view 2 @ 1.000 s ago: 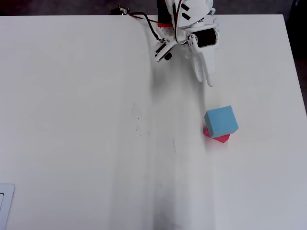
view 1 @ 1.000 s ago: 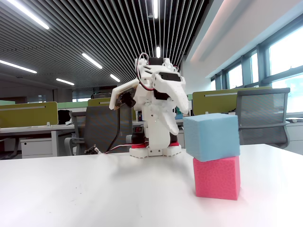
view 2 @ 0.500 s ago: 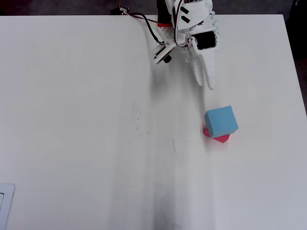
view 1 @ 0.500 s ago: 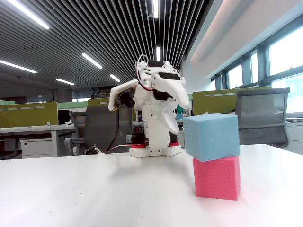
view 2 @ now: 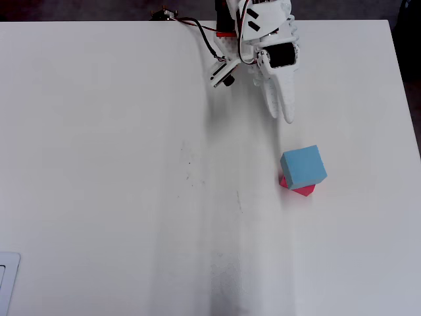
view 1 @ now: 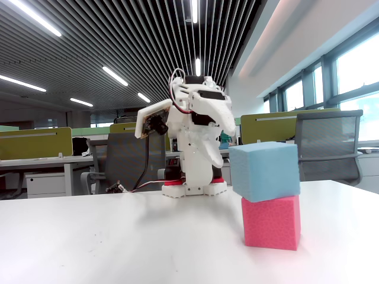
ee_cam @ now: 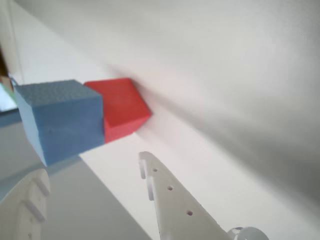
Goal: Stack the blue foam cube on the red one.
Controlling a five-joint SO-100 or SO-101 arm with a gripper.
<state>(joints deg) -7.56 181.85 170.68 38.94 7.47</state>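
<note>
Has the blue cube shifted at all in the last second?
No. The blue foam cube sits on the red one, same spot on the table in the overhead view.

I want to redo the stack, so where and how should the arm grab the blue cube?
Grip the blue cube from above, fingers on two opposite side faces. It sits on the red cube, twisted and overhanging, so its sides are free all round. Turn the gripper to match its skew, probably squeezing lightly since it is foam.
</note>
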